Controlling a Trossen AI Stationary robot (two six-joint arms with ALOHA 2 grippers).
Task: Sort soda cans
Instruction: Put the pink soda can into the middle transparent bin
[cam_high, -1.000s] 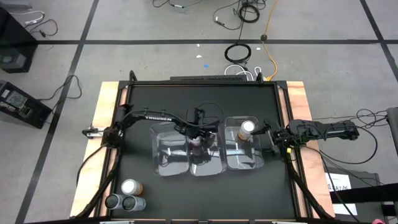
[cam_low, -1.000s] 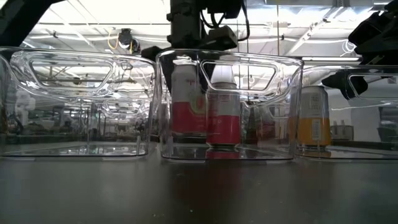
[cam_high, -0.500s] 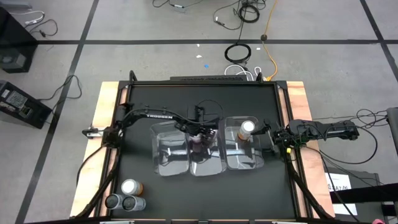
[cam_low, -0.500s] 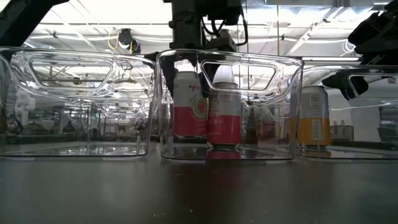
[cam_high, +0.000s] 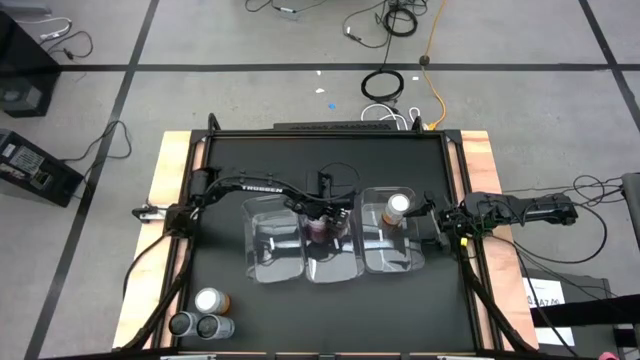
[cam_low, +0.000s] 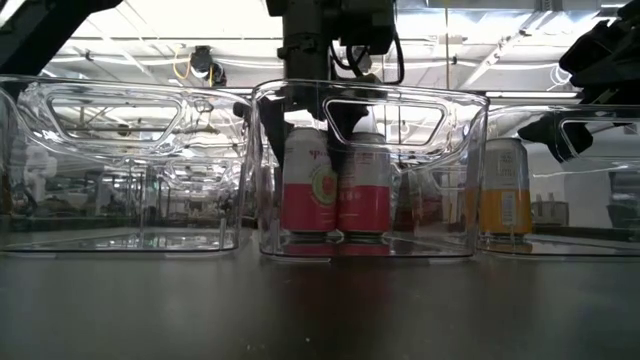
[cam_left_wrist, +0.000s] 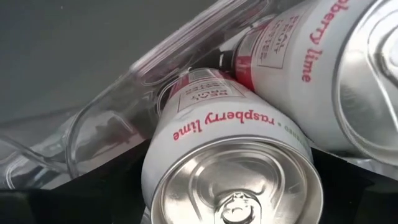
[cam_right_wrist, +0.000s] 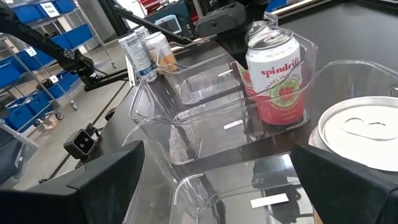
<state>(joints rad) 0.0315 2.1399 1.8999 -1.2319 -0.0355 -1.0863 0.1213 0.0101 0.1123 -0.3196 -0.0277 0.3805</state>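
Two red-pink soda cans stand side by side in the middle clear bin (cam_low: 365, 100): the one I hold (cam_low: 310, 185) and a free one (cam_low: 365, 190) on its base. My left gripper (cam_low: 332, 120) reaches down into this bin (cam_high: 330, 262), shut on the held can (cam_left_wrist: 230, 168). An orange-brown can (cam_high: 398, 207) stands in the right bin (cam_high: 392, 258). Another orange-brown can (cam_high: 209, 300) and two silver-grey cans (cam_high: 183, 323) (cam_high: 212, 327) stand at the table's near left corner. My right gripper (cam_right_wrist: 227, 186) waits open at the right bin's right side. My left gripper holds the red-pink can near its top rim (cam_left_wrist: 186, 134), coming from above and pointing down. A dark finger (cam_low: 336, 128) shows between the two cans. The can stands upright, its base level with the other can's at the bin floor.
The left clear bin (cam_high: 270, 250) holds nothing. The three bins sit in a row mid-table, walls close together. Dark open tabletop (cam_high: 330, 320) lies in front of them. Cables lie on the floor beyond the table's far edge.
My left gripper has moved down into the middle bin, still shut on the red-pink can. The can, first hanging higher than its neighbour, has been lowered until both bases are level, and it now stands close against the other red-pink can.
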